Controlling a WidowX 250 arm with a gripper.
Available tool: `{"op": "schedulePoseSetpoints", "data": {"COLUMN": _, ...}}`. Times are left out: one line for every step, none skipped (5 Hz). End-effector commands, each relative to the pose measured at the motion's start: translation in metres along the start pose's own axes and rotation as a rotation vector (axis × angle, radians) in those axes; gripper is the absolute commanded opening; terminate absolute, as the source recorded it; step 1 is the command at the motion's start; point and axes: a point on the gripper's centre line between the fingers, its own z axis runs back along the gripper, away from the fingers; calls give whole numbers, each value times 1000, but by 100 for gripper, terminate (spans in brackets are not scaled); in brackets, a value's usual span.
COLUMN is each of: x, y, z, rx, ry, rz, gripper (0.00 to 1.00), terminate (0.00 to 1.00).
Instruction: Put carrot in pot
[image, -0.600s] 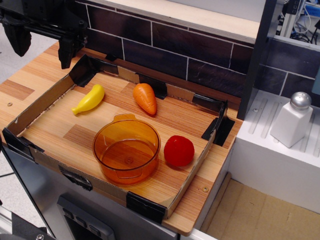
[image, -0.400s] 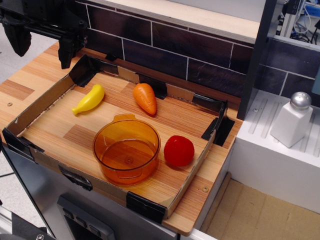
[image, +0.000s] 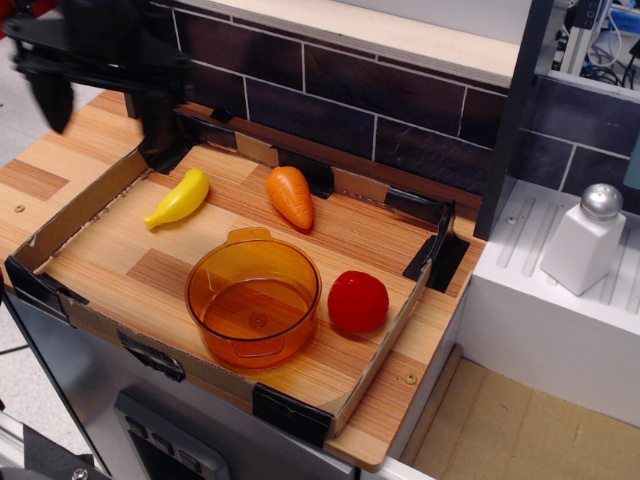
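Observation:
The orange carrot (image: 291, 196) lies on the wooden tray floor near the back wall, tip pointing toward the front right. The translucent amber pot (image: 254, 300) stands empty at the tray's front, its tab handle facing the carrot. My gripper (image: 103, 118) hangs at the upper left, above the tray's back-left corner, well left of the carrot. Its two black fingers (image: 156, 130) are spread wide apart with nothing between them.
A yellow toy banana (image: 179, 199) lies left of the carrot. A red toy tomato (image: 357, 301) sits right of the pot. A low cardboard wall (image: 85, 212) rims the tray. A dark tiled wall stands behind. A white shaker (image: 584, 239) stands on the white unit at right.
My gripper has shifted a little to the right and down, toward the tray's back-left corner. The carrot, pot, banana and tomato have not moved.

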Motion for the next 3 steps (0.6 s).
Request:
{"op": "schedulePoseSetpoints", "data": {"x": 26, "y": -50, "z": -11, "rx": -68, "ry": -99, "rz": 97, "gripper": 100, "terminate": 0}}
{"op": "schedulePoseSetpoints", "data": {"x": 29, "y": -69, "z": -32, "rx": -99, "ry": -115, "rz": 101, "gripper": 100, "terminate": 0}}
{"op": "schedulePoseSetpoints", "data": {"x": 37, "y": -87, "z": -42, "rx": -185, "ry": -146, "rz": 111, "gripper": 100, "terminate": 0}}
